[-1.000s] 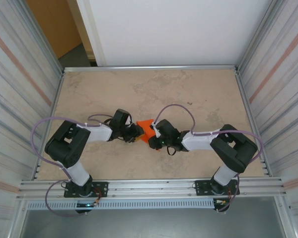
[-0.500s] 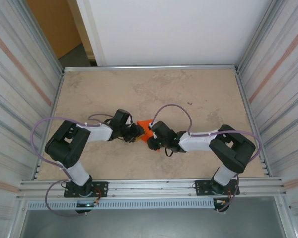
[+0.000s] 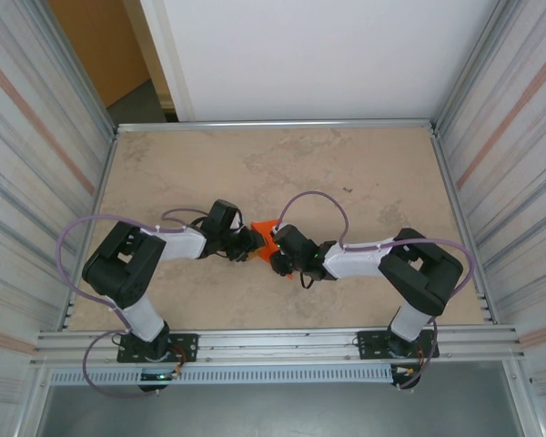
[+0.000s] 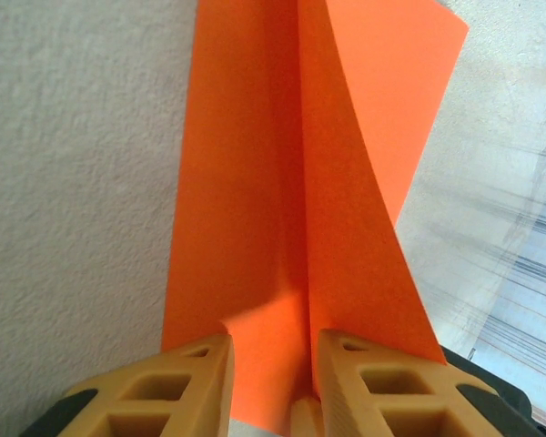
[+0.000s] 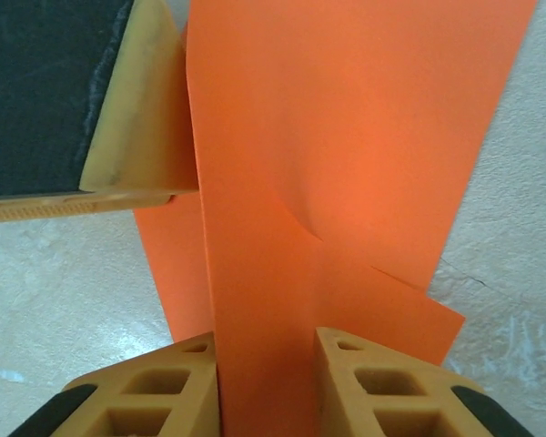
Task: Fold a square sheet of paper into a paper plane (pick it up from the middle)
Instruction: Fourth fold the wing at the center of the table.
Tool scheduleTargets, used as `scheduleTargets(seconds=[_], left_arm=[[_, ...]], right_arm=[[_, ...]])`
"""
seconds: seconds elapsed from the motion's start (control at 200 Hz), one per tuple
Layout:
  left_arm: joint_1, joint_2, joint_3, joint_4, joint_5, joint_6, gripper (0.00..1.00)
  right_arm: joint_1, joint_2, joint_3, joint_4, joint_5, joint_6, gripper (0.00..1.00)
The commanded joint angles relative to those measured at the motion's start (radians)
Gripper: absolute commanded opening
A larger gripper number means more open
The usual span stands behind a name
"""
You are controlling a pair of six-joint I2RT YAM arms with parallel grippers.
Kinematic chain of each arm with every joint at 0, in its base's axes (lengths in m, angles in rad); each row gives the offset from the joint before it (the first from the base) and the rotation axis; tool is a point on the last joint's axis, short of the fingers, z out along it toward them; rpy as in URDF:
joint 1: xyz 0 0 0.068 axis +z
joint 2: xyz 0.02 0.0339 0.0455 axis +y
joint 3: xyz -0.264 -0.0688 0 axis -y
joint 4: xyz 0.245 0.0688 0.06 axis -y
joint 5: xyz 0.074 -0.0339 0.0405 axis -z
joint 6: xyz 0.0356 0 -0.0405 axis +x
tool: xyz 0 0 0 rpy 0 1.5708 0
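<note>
The square sheet of paper (image 3: 266, 229) is bright orange and partly folded, lying mid-table between my two grippers. In the left wrist view the paper (image 4: 255, 182) has a long centre crease, with a flap rising along the right finger. My left gripper (image 4: 273, 350) stands over it with a gap between its fingers. In the right wrist view the paper (image 5: 364, 137) runs through the gap of my right gripper (image 5: 268, 350), whose fingers also stand apart. One left-gripper finger (image 5: 136, 109) shows at the upper left, resting at the paper's edge. From above, the left gripper (image 3: 253, 242) and right gripper (image 3: 278, 248) almost meet over the paper.
The beige marbled table (image 3: 255, 164) is framed by metal rails (image 3: 273, 124) and corrugated side walls. Purple cables (image 3: 314, 196) loop above both arms. Open tabletop lies behind the paper and in front of it.
The right arm has moved only slightly and still covers about as much of the orange paper. The left arm has stayed put.
</note>
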Motion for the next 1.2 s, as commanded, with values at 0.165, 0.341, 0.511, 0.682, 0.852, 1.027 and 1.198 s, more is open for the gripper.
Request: scheduleTargets(seconds=[0.165, 0.341, 0.511, 0.682, 0.852, 1.027, 1.198], left_arm=[[-0.013, -0.004, -0.014, -0.063, -0.006, 0.012, 0.30], [-0.012, -0.028, -0.018, -0.066, -0.015, 0.009, 0.30], [-0.010, -0.056, -0.022, -0.067, -0.024, 0.006, 0.30], [-0.010, -0.094, -0.037, -0.044, -0.024, 0.000, 0.30], [-0.011, -0.147, -0.060, -0.001, -0.020, 0.003, 0.30], [-0.012, -0.167, -0.078, 0.049, -0.008, 0.003, 0.32], [-0.016, -0.143, -0.074, 0.066, 0.007, 0.008, 0.33]], right_arm=[[0.007, 0.003, 0.005, 0.014, 0.001, 0.030, 0.21], [-0.006, -0.023, -0.030, 0.068, -0.058, 0.028, 0.16], [-0.035, -0.042, -0.073, 0.144, -0.142, 0.038, 0.09], [-0.061, -0.051, -0.105, 0.207, -0.229, 0.048, 0.04], [-0.099, -0.056, -0.141, 0.276, -0.325, 0.078, 0.03], [-0.143, -0.047, -0.171, 0.348, -0.425, 0.126, 0.03], [-0.179, -0.029, -0.189, 0.405, -0.499, 0.173, 0.02]])
